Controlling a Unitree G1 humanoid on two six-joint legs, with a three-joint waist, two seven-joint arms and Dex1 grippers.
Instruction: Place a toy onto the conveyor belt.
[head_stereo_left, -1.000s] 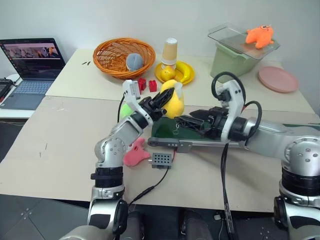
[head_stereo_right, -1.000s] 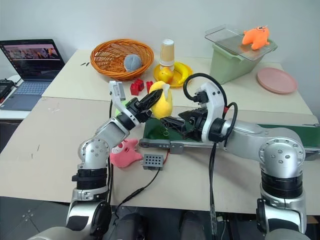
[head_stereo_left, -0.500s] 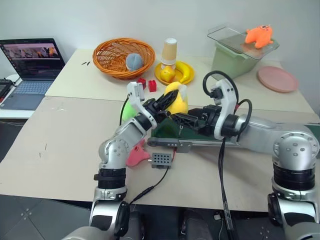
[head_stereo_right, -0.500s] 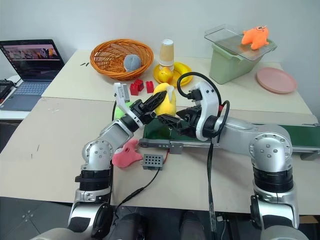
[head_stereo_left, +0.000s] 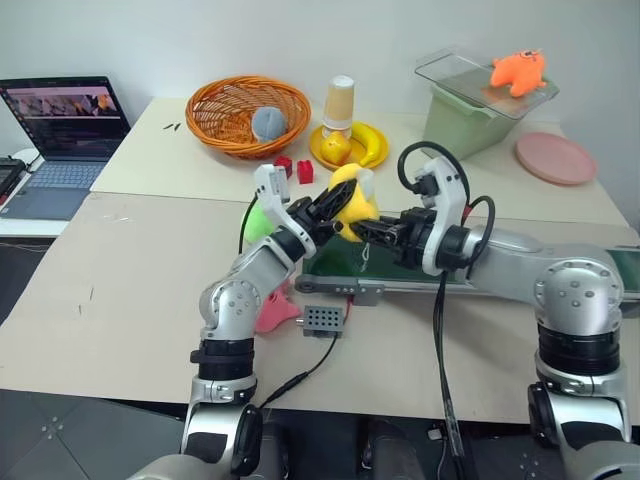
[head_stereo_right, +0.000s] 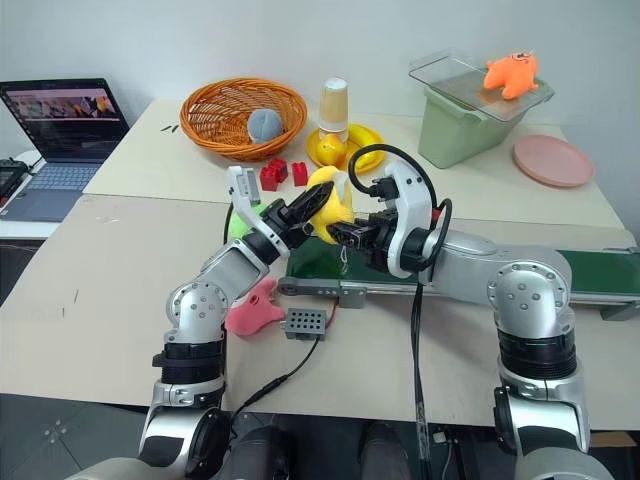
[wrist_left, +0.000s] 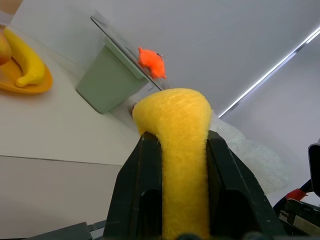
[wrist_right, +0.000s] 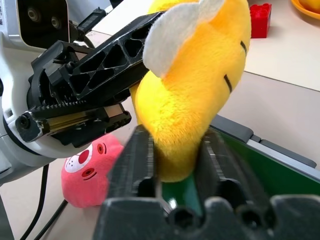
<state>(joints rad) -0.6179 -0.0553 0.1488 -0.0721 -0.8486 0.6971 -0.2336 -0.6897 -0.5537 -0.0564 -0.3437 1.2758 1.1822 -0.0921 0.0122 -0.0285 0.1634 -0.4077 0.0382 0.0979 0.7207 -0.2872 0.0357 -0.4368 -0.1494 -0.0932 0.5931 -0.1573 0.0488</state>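
While the task remains unfinished, the conveyor belt (head_stereo_right: 590, 270), a long dark green strip in a grey frame, runs from the table's centre toward three o'clock and carries nothing visible. Above its near end, at about nine o'clock along the belt, the yellow plush toy (head_stereo_left: 350, 195) hangs in the air. The left gripper (head_stereo_left: 330, 205) pinches the toy from nine o'clock; the right gripper (head_stereo_right: 345, 235) has its fingers (wrist_right: 140, 160) pressed onto the toy's lower part from three o'clock. Remaining, by judgement: one claw lets go, the other lowers the toy onto the belt and releases it. A pink plush (wrist_right: 87, 175) lies on the table at seven o'clock of the toy.
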